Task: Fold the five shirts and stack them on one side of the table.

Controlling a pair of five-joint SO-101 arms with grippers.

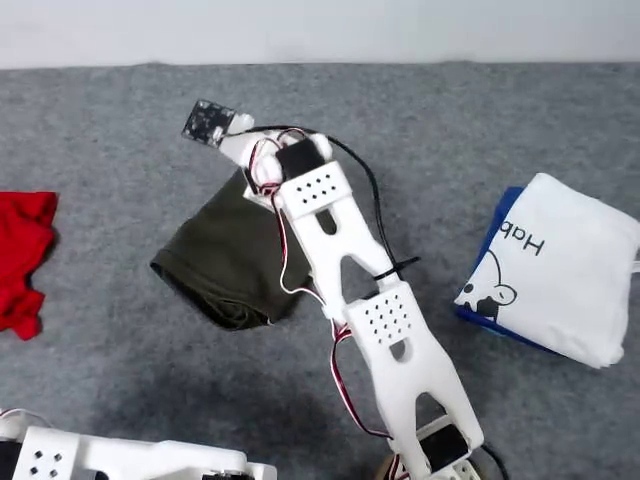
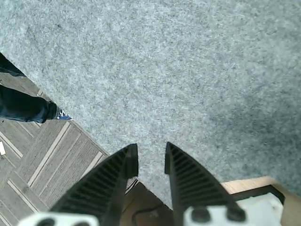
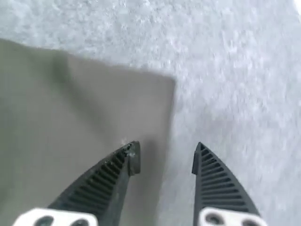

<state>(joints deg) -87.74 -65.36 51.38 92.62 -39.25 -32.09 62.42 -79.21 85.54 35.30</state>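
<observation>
A roughly folded olive shirt point(image 1: 225, 262) lies mid-table on the grey felt. My right arm stretches from the front edge over it. My right gripper point(image 1: 248, 165) hangs at the shirt's far corner. In the right wrist view the right gripper point(image 3: 164, 153) is open, one finger over the olive shirt point(image 3: 70, 117) and the other over bare felt past the shirt's edge. A folded white shirt point(image 1: 565, 270) rests on a blue one point(image 1: 503, 222) at the right. A crumpled red shirt point(image 1: 22, 255) sits at the left edge. My left gripper point(image 2: 149, 148) is slightly open and holds nothing.
The left arm sits at the front left corner. Its wrist view shows the table edge point(image 2: 89, 136) with wooden floor point(image 2: 37, 155) beyond. Bare felt lies behind the olive shirt and between it and the white stack.
</observation>
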